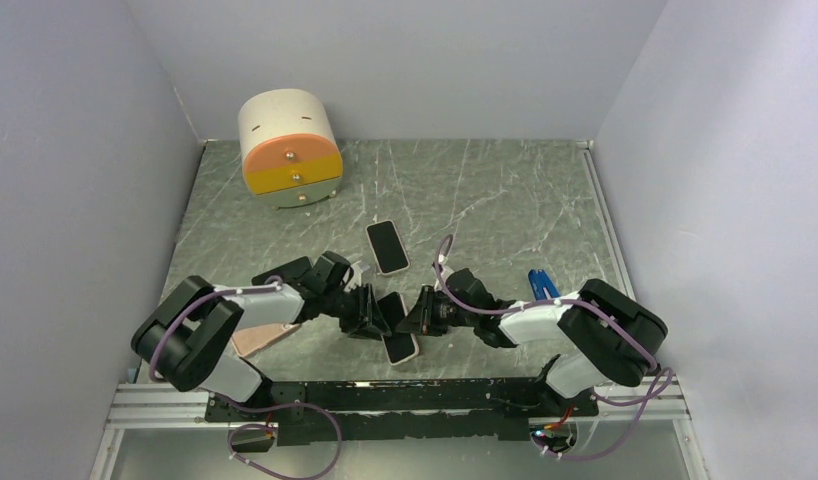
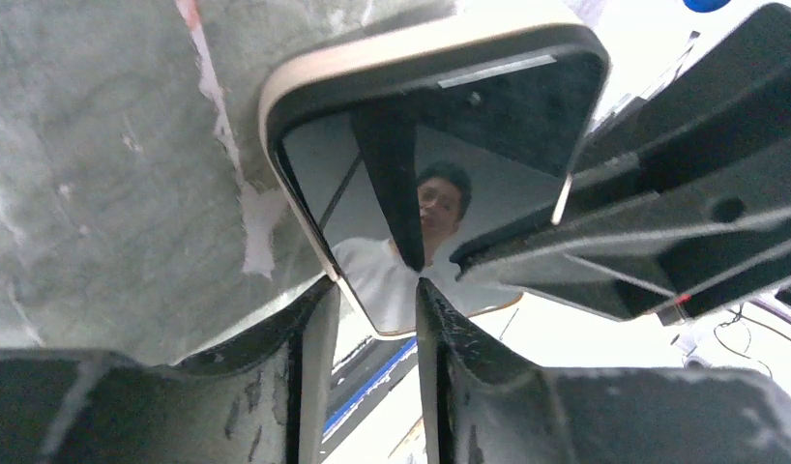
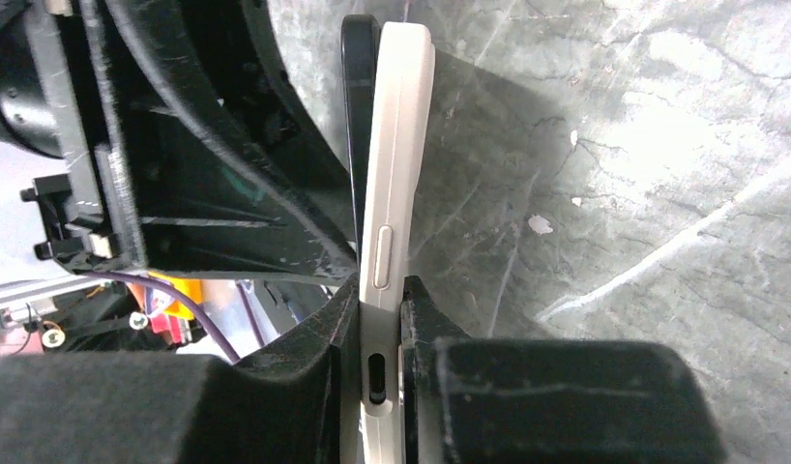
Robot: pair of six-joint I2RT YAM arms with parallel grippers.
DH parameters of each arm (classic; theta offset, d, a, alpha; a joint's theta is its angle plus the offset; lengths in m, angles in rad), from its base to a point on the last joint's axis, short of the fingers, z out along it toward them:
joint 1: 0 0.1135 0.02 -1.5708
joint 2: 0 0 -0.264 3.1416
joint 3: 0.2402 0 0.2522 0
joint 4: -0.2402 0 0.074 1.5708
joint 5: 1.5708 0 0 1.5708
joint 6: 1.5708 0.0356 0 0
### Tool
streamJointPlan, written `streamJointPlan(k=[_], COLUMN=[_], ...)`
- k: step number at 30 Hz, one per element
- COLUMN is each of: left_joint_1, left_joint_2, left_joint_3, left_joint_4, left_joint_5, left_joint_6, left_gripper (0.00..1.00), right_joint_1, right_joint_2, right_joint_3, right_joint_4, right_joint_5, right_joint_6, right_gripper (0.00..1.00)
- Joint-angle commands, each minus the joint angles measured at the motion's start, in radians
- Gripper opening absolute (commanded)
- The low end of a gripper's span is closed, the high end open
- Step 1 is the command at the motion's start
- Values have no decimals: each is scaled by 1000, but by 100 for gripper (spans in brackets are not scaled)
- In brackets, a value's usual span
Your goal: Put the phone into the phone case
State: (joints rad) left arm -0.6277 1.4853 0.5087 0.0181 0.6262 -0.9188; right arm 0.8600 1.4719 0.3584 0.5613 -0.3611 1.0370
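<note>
A black-screened phone (image 2: pixel 488 106) sits in a cream phone case (image 2: pixel 392 48), and my right gripper holds it up on edge above the table's near middle (image 1: pixel 400 346). My right gripper (image 3: pixel 380 290) is shut on the case's side (image 3: pixel 396 145), with the dark phone (image 3: pixel 356 77) pressed against the case's left face. My left gripper (image 2: pixel 372 290) is opening at the lower corner of the phone. In the top view the left gripper (image 1: pixel 373 316) and right gripper (image 1: pixel 418 314) face each other across it.
A second phone (image 1: pixel 387 246) lies flat just beyond the grippers. A cream and orange drawer box (image 1: pixel 290 148) stands at the back left. A flat peach thing (image 1: pixel 260 338) lies under my left arm. A blue object (image 1: pixel 542 283) lies by my right arm.
</note>
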Motion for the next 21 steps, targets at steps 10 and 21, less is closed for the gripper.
streamJointPlan(k=[10, 21], left_joint_1=[112, 174], left_joint_2=[-407, -585], left_joint_3=[122, 404], left_joint_4=[-279, -451], left_joint_5=[-46, -10], left_joint_6=[27, 25], left_gripper=[63, 91], right_joint_1=[-10, -9], right_joint_2=[-187, -526], right_joint_3=[89, 45], right_joint_4=[10, 176], right_joint_5=[-13, 22], right_joint_6=[-165, -310], right_gripper=[0, 0])
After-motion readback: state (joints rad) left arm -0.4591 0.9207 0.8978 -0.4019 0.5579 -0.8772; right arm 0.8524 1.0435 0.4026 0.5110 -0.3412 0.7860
